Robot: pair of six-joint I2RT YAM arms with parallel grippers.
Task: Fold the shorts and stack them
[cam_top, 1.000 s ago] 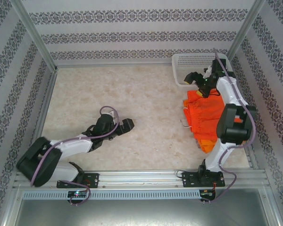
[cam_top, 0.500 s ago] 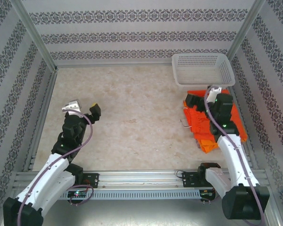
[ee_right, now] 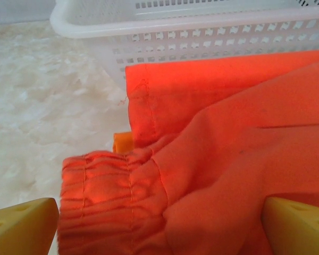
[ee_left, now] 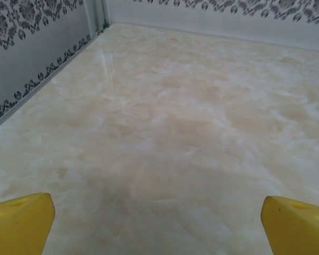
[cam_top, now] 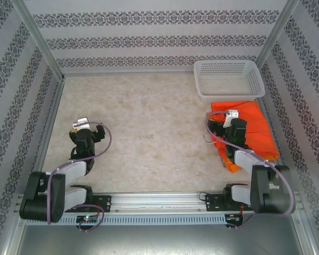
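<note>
The shorts (cam_top: 252, 122) are lying at the table's right, stretching lengthwise toward the basket (cam_top: 228, 78). The right gripper (cam_top: 222, 118) is hovering wide open over their left edge, perhaps touching. The left gripper (cam_top: 84, 130), also open, is sitting well apart.

Damask-striped walls (cam_top: 149, 32), marbled beige tabletop (cam_top: 159, 127), aluminium frame posts (cam_top: 38, 40).
</note>
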